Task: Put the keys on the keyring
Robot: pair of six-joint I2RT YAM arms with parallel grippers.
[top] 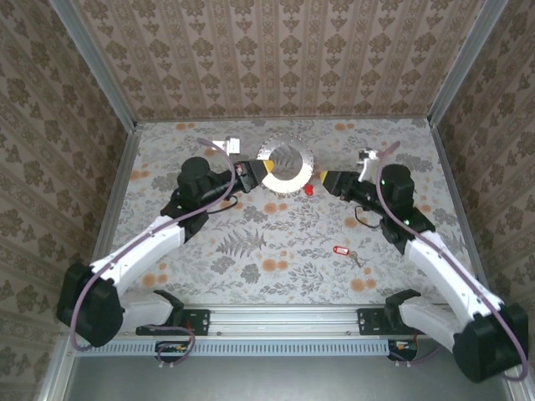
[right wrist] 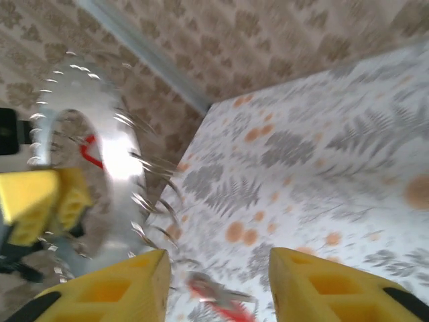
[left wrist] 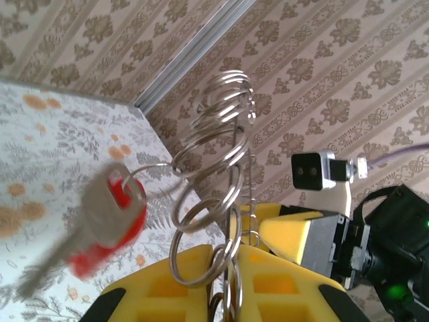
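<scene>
Covering table (top: 251,242) and walls (top: 276,58), floral patterns enclose the cell. Left arm (top: 142,246) and right arm (top: 443,267) reach far-centre. Left gripper (top: 267,171) clamps the keyring (top: 286,157); right gripper (top: 322,178), fingers apart, sits just beside it. 1 key (top: 340,250) lies nearer.

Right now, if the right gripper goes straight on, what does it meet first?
Probably the red-tagged key, blurred, just ahead of the right gripper; the keyring sits beside that line.

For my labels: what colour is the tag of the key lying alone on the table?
Red; the tag shows best in the top external view.
</scene>
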